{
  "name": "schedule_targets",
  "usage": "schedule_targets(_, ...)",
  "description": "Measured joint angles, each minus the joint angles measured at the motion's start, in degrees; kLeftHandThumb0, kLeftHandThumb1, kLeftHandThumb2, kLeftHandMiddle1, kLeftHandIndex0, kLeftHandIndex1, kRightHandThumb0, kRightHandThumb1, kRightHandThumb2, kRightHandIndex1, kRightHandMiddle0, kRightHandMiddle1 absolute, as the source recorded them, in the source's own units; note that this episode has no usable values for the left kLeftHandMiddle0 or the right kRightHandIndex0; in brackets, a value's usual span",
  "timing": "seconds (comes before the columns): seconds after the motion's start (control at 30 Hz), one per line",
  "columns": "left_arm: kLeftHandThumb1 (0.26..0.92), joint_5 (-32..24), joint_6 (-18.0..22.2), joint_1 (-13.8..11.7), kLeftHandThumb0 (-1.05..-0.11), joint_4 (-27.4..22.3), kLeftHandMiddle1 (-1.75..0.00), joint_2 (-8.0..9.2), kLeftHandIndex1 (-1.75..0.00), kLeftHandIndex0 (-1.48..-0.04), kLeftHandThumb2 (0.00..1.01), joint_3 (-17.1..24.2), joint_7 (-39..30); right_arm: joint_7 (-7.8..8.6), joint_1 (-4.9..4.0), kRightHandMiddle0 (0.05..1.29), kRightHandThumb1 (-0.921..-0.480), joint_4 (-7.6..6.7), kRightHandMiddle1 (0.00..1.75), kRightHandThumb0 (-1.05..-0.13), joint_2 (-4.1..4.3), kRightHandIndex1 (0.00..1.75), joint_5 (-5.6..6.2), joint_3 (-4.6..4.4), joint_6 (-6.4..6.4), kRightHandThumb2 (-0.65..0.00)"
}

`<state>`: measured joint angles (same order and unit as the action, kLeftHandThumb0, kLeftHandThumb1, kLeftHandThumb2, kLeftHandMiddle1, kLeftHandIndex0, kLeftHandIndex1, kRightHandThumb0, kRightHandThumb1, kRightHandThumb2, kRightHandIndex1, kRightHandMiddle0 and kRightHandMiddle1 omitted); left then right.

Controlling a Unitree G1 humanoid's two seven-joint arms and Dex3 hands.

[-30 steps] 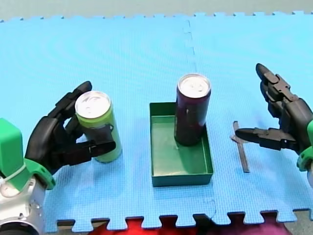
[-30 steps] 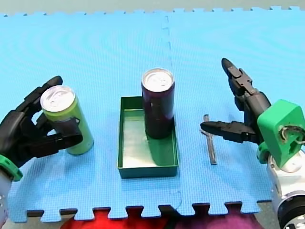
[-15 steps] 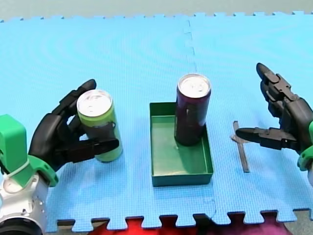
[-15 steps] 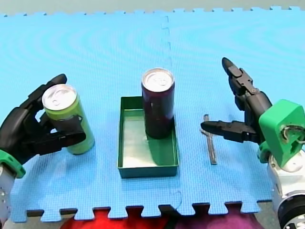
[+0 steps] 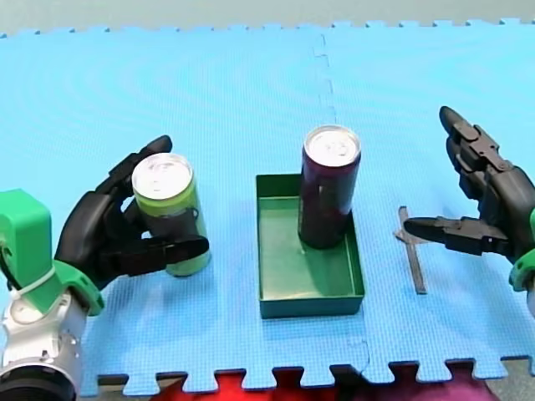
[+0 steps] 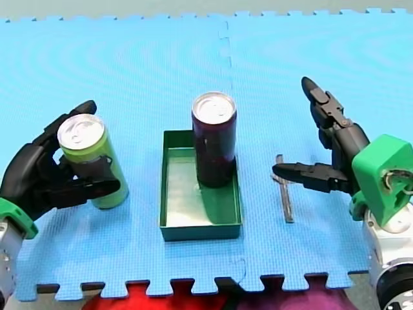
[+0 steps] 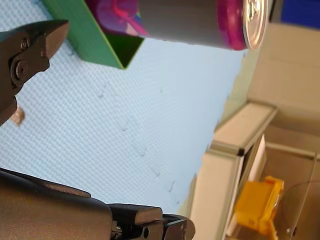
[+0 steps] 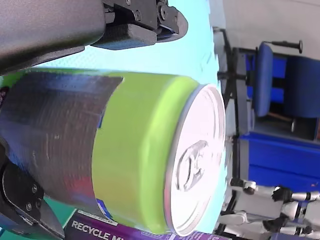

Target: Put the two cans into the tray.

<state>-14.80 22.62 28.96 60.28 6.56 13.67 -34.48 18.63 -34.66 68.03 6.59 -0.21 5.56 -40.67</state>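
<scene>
A green can (image 5: 171, 215) stands upright on the blue mat, left of the tray. My left hand (image 5: 134, 234) is shut on it, thumb across its front and fingers behind. The second wrist view shows this green can (image 8: 145, 150) close up between the dark fingers (image 8: 75, 25). A dark purple can (image 5: 328, 188) stands upright in the far right part of the green tray (image 5: 309, 288). My right hand (image 5: 435, 175) is open to the right of the tray and holds nothing. In the first wrist view, the purple can (image 7: 190, 20) stands in the tray's corner (image 7: 90, 40).
A flat grey strip (image 5: 412, 259) lies on the mat beneath my right hand. The blue foam mat's jigsaw front edge (image 5: 276, 376) runs close below the tray, with red and purple material beyond it. Open mat stretches behind the tray.
My left hand has shifted a little to the right, toward the tray, with the green can in it. The right hand and the purple can have stayed put.
</scene>
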Motion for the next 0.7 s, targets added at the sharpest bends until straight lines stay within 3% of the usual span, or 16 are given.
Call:
schedule_targets(0.37,0.614,0.59,0.90,0.48,-0.750,1.25,0.00,-0.34,-0.01,-0.28,0.00,-0.14,-0.23,0.35,-0.20,0.12,-0.617,0.78,0.00,-0.607,0.05,0.00,0.07,0.62,-1.09,0.000)
schedule_targets(0.7,0.624,-0.07,0.82,1.21,-0.791,2.77,0.00,-0.55,-0.01,-0.31,0.00,0.11,-5.00,0.23,-0.48,0.12,-0.611,1.36,0.00,-0.582,0.10,0.01,0.11,1.06,-1.73,0.000)
